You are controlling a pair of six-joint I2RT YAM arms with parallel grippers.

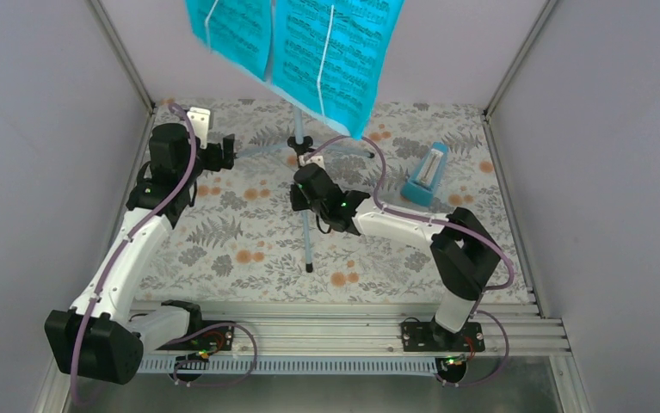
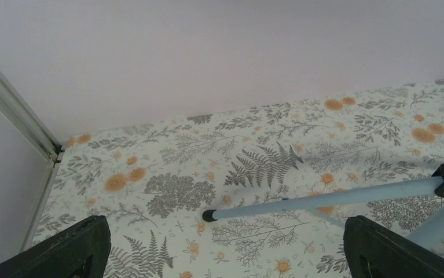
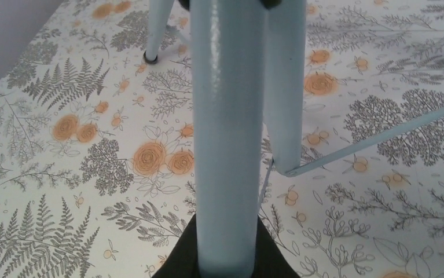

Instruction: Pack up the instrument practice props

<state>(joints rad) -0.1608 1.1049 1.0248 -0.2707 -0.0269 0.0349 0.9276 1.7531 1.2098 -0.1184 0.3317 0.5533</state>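
Left claw: the left gripper [image 1: 221, 155] hangs spread wide and holds nothing. The foot of one leg [image 2: 209, 215] lies on the cloth ahead of it, between its fingers [image 2: 63, 249].
Stand: the music stand [image 1: 307, 232] is upright mid-table on its tripod.
Right claw: the right gripper [image 1: 309, 175] is pinched on a pale blue tube of the stand, low down by the leg hub.
Pages: the sheet-music pages [image 1: 326, 52] rest high on the desk, hanging over its edge.
Metronome: the metronome [image 1: 423, 176] stands to the right, well apart from the legs.
Risk: the grip is low and the load is high. A quick lift or tilt could tip the stand, spill the pages, or swing a leg into the metronome.
Surface: a floral cloth [image 1: 223, 249], which a dragged foot may snag.
Room: plain pale walls [image 1: 33, 129] on three sides and a metal rail [image 1: 326, 331] at the near edge.
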